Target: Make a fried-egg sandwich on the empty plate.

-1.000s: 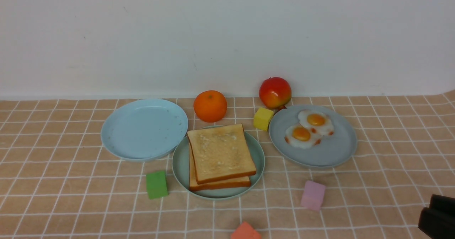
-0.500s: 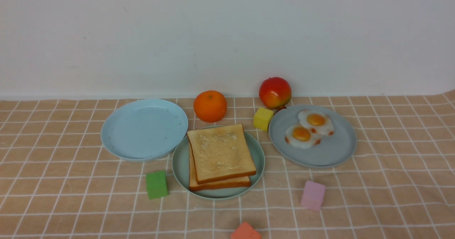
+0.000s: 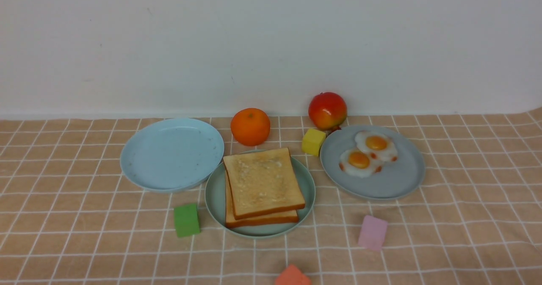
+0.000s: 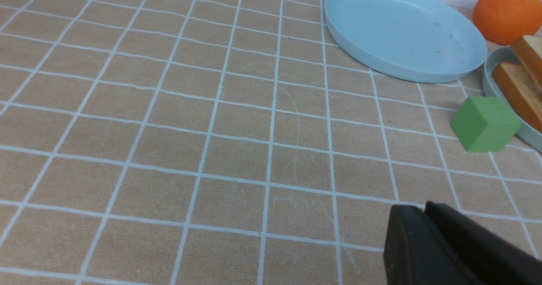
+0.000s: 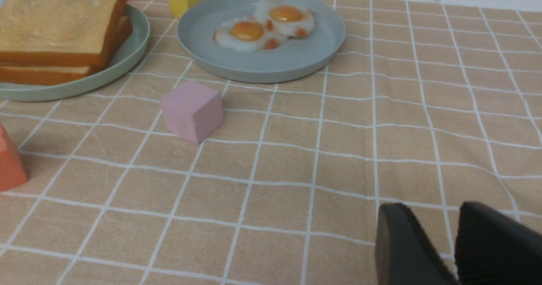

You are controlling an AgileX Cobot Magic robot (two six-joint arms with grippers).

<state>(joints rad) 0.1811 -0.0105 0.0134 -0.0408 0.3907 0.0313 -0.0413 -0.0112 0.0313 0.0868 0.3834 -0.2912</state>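
Mint-green plate (image 3: pixel 216 200) – two toast slices (image 3: pixel 262 183), grey-blue plate (image 3: pixel 394 183) – fried eggs (image 3: pixel 367 153), left claw (image 4: pixel 425 211) clenched, right claw (image 5: pixel 455 211) parted, empty.

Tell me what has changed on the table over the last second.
Only the right arm: a second ago its dark gripper showed at the near right corner of the front view; it has since drawn back out of that view. Nothing was picked up or let go. The two toast slices still lie stacked on the mint-green plate, the fried eggs on the grey-blue plate, the light blue plate bare, and the fruit and blocks are unmoved.
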